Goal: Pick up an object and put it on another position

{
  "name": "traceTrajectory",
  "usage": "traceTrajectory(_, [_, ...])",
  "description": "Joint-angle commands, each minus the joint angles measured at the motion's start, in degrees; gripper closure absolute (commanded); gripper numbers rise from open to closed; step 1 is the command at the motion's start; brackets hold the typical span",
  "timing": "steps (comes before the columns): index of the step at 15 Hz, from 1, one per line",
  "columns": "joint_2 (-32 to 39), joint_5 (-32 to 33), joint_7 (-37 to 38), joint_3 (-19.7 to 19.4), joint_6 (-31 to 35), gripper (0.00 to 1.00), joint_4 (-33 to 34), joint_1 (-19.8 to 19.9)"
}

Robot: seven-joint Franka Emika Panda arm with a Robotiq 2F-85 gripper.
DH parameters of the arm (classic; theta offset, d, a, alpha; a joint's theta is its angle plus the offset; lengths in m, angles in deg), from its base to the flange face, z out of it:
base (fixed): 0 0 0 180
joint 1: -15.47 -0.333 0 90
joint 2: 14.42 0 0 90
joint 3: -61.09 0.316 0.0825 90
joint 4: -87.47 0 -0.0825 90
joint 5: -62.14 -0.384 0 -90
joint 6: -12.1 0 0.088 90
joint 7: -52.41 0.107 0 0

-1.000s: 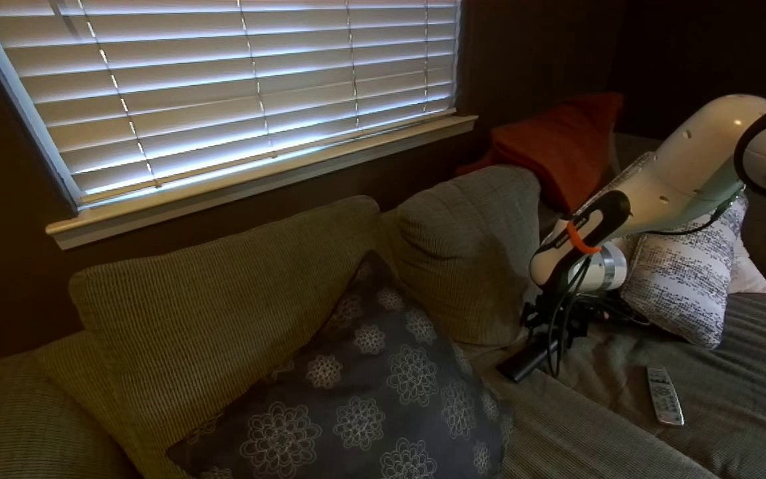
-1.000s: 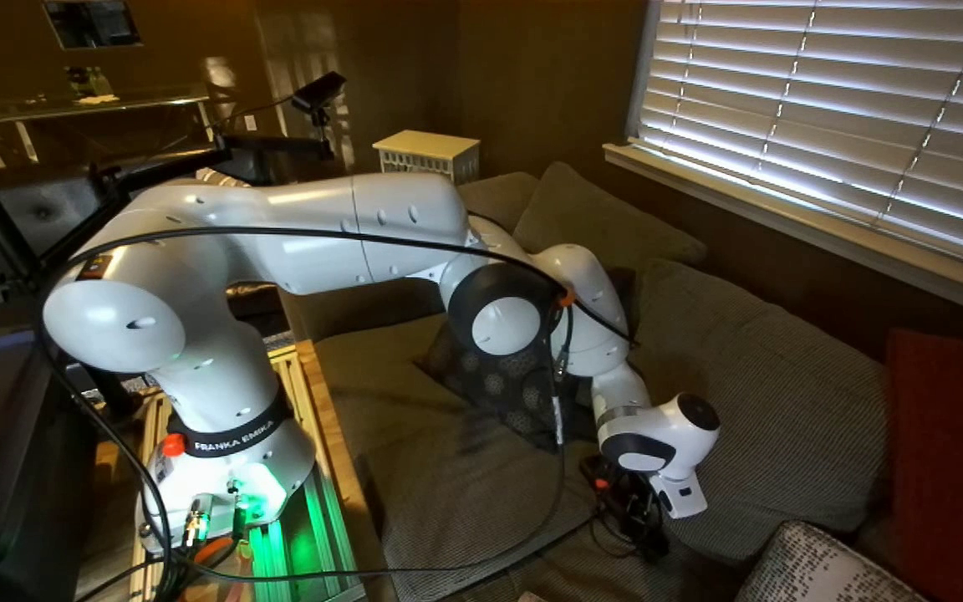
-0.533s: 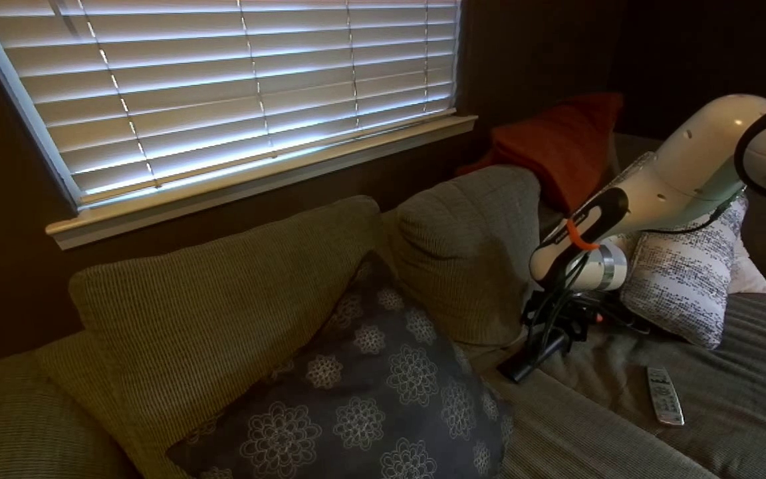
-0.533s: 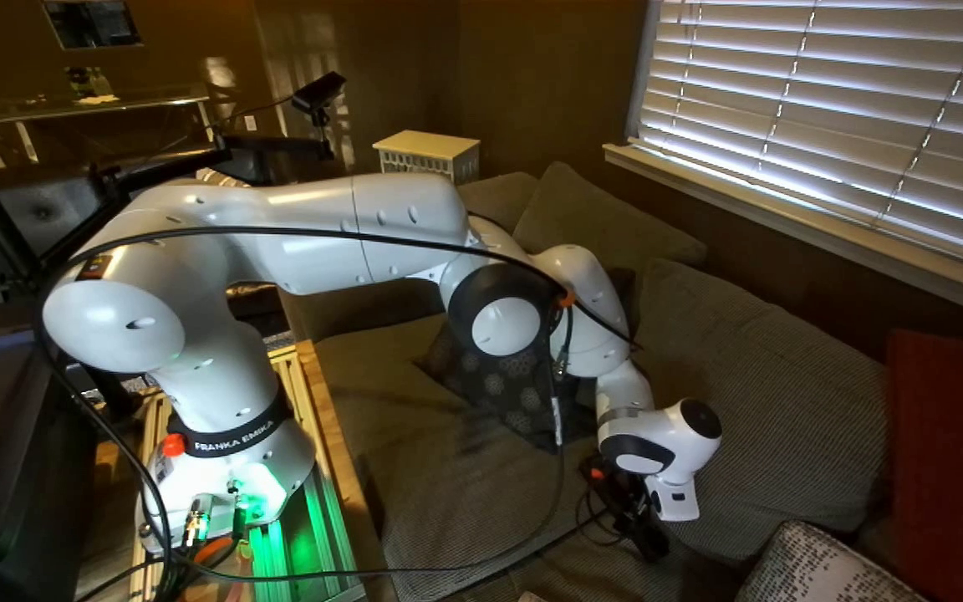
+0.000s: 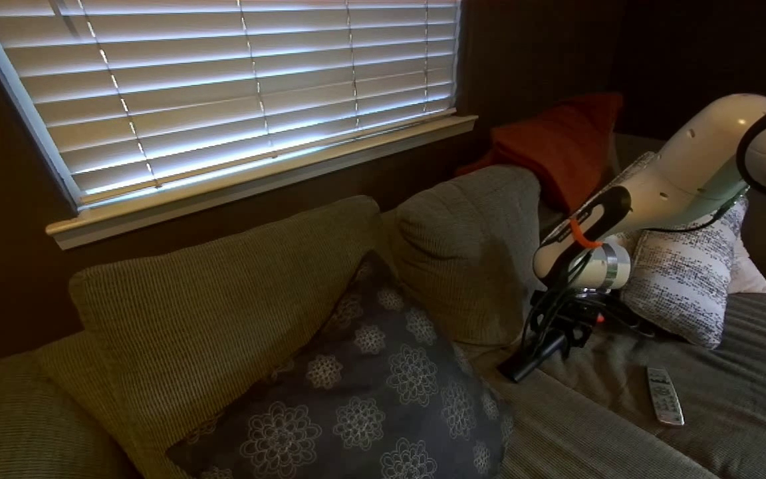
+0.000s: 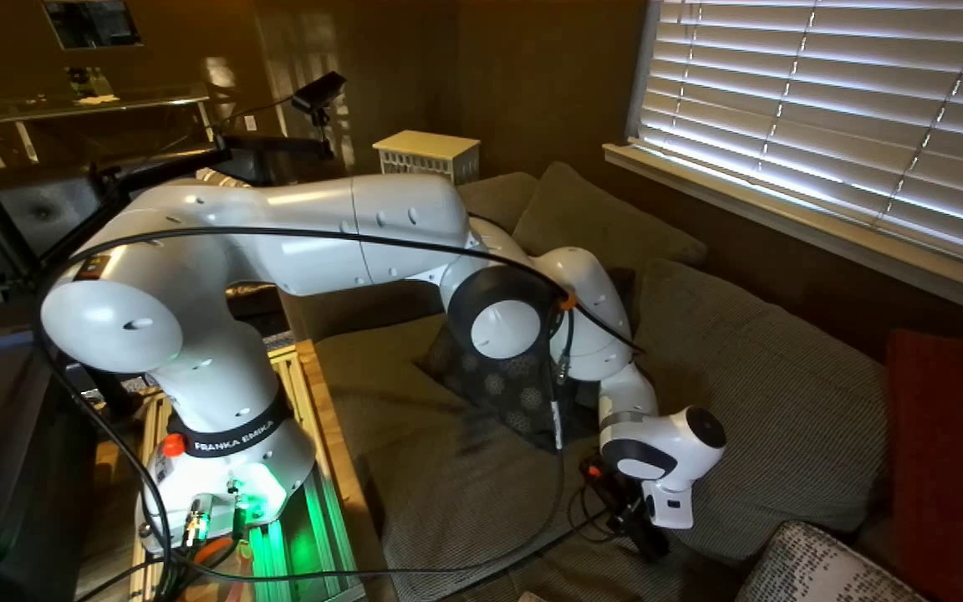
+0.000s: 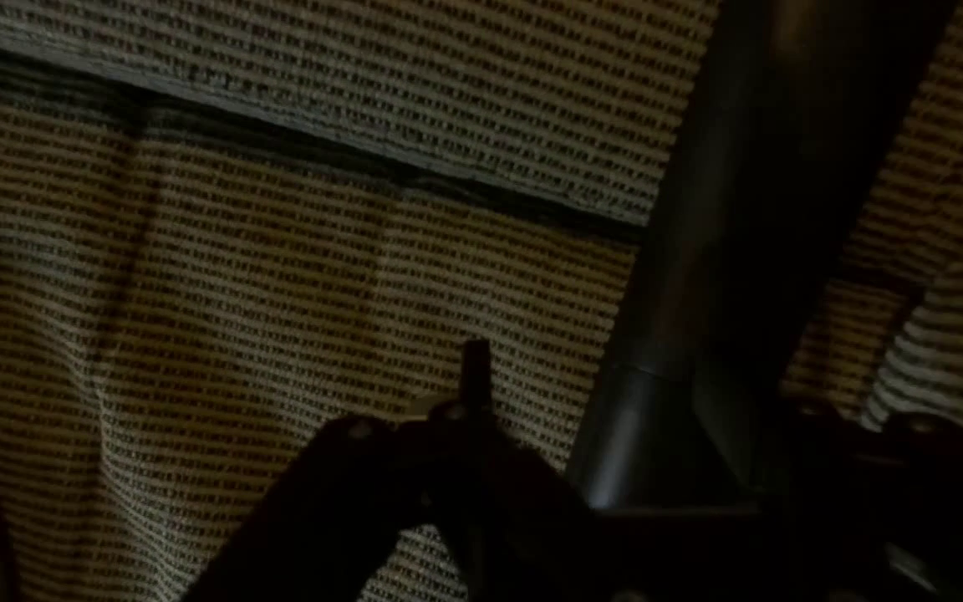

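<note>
A slim light-grey remote control (image 5: pixel 665 396) lies buttons up on the sofa seat in an exterior view. Behind my gripper stands the plump tan cushion (image 5: pixel 469 246), the other position, also seen as the cushion (image 6: pixel 757 401) beside the hand. My gripper (image 5: pixel 552 338) is low over the seat at a black tube-like thing (image 5: pixel 522 364), the object. In the wrist view the tube (image 7: pixel 724 192) runs between the jaws of my gripper (image 7: pixel 592 372). Fabric shows between the left finger (image 7: pixel 475 372) and the tube. The right finger (image 7: pixel 724 410) overlaps the tube; contact is too dark to tell.
A dark flower-patterned pillow (image 5: pixel 383 392) leans in front of the backrest. Past the arm rest a speckled white pillow (image 5: pixel 682 273) and a red-orange pillow (image 5: pixel 562 146). A black cable (image 6: pixel 561 485) hangs from the arm to the base.
My hand has turned slightly and shifted a little in both exterior views. The black tube and the grey remote have kept their places.
</note>
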State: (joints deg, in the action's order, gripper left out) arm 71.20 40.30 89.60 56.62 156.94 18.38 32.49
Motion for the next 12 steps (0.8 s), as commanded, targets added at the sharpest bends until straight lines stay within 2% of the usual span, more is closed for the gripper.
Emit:
traceTrajectory(1, [0.0,-1.5,0.2,0.7,-1.5,0.09,0.8,1.4])
traceTrajectory(2, [0.0,-1.6,-0.5,1.1,-1.2,0.04,1.1,1.9])
traceTrajectory(3, [0.0,-0.6,0.0,-0.2,-0.6,0.00,0.3,0.5])
traceTrajectory(4, [-0.1,-0.6,0.0,-0.2,-0.6,0.15,0.4,0.6])
traceTrajectory(6, [-0.1,-0.6,0.0,-0.3,-0.6,0.01,0.4,0.6])
traceTrajectory(8, [-0.1,-0.6,0.0,-0.3,-0.6,0.00,0.4,0.5])
traceTrajectory(10, [-0.1,-0.7,3.1,-1.5,-2.3,0.00,1.4,-0.1])
traceTrajectory(12, [-0.1,-0.9,4.0,-1.5,-0.6,0.00,1.3,-0.2])
